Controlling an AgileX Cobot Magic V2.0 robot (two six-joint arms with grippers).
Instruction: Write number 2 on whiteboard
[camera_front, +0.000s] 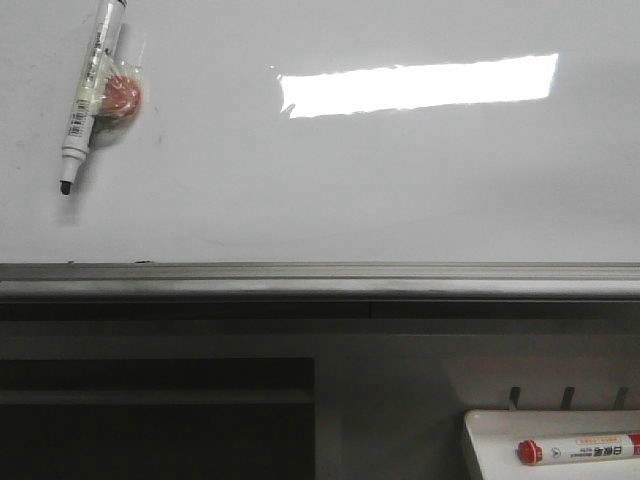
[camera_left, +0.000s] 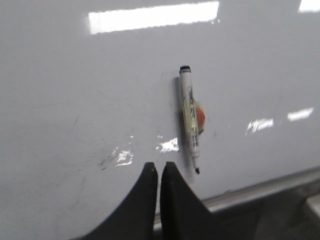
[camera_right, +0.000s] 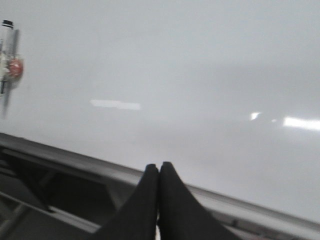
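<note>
Upper left of the front frame, a marker (camera_front: 92, 92) lies on the whiteboard (camera_front: 400, 190), grey frame edge (camera_front: 320, 280) below. Board glossy, unmarked. Left gripper (camera_left: 159, 170) and right gripper (camera_right: 159, 170): jaws clenched, empty.

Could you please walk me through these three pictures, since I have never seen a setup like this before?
This is a two-armed robot facing a whiteboard. The front view looks forward from the robot; the other two come from cameras on its wrists. The dark prongs are the left gripper and the right gripper, both closed and holding nothing. An uncapped marker with a red blob beside it sits on the board; nothing is written yet. Below the grey frame, a white tray holds a red-capped marker.
</note>
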